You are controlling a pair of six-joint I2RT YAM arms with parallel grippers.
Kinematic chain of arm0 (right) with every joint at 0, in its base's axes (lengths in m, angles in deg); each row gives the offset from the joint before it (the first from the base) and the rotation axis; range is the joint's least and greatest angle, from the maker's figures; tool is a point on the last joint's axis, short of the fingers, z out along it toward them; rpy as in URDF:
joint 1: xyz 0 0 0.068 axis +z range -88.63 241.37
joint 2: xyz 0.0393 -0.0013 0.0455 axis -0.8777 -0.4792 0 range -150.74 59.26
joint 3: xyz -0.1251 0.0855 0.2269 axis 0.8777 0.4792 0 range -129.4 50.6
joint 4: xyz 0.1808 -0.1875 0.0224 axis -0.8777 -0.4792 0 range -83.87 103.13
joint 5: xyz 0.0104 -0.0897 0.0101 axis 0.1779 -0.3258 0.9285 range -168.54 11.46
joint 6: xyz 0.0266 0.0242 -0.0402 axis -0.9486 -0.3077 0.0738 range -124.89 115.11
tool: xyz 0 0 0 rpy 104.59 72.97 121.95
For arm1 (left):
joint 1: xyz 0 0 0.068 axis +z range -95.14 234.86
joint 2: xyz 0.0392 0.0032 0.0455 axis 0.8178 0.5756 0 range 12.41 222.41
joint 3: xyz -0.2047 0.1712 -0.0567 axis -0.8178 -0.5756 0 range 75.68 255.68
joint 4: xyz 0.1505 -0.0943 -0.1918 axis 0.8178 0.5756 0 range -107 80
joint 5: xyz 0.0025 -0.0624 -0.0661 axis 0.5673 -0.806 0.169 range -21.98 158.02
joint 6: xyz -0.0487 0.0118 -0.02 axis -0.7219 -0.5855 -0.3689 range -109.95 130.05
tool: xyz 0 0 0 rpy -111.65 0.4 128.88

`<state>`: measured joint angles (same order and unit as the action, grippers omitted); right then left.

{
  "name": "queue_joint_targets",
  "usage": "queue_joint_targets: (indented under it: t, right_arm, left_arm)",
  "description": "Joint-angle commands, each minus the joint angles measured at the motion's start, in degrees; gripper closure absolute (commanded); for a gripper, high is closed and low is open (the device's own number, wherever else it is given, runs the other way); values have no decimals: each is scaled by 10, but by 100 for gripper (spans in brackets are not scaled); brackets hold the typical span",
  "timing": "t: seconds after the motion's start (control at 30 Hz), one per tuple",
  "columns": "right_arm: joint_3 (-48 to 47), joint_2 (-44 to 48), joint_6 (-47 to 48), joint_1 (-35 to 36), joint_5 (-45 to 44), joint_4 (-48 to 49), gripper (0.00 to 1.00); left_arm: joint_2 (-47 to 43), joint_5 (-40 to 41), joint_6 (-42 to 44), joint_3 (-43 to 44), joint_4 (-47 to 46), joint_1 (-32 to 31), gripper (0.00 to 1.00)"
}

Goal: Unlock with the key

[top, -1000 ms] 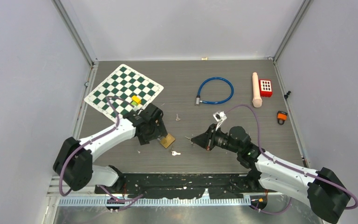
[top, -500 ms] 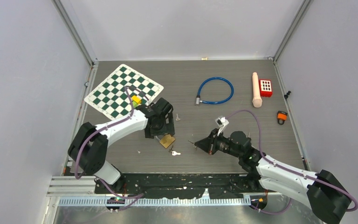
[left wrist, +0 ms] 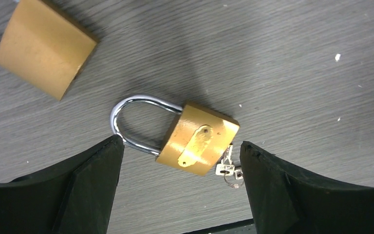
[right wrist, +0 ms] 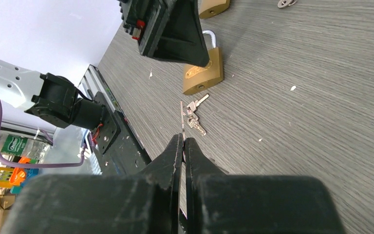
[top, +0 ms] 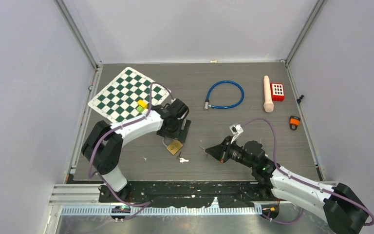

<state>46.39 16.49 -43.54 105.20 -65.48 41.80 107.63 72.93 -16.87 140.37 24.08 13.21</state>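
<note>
A brass padlock point(left wrist: 197, 139) with a steel shackle lies flat on the table, also seen in the top view as the padlock point(top: 174, 146). A small bunch of keys point(left wrist: 226, 168) rests against its bottom end. My left gripper point(left wrist: 181, 141) hovers over it, open, with a finger on each side of the lock and nothing held. My right gripper point(right wrist: 183, 139) is shut on a thin key point(right wrist: 182, 117) seen edge-on. The key points toward the padlock point(right wrist: 203, 73) from a short way to its right. The right gripper point(top: 208, 151) is low over the table.
A second brass padlock point(left wrist: 44, 46) lies just beyond the first. A chessboard mat point(top: 129, 92) with a yellow block point(top: 142, 103) is at the back left. A blue cable lock point(top: 225, 95), a pale cylinder point(top: 268, 93), a red block point(top: 277, 91) and an orange item point(top: 294, 122) sit at the back right.
My left gripper has swung right and farther back, now just behind the padlock. My right gripper, still holding the key, has slid slightly toward the near edge.
</note>
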Motion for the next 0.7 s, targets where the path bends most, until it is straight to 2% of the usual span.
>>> queue_joint_targets:
  t: [0.0,0.37,0.67]
  right_arm:
    - [-12,27,-4,4,-14,0,95]
    - [-17,45,-3,4,-32,-24,95]
    - [-20,42,-3,3,-36,-24,95]
  left_arm:
    - [26,3,49,35,9,-18,13]
    - [98,18,81,81,48,-35,16]
    - [129,8,85,97,56,-40,22]
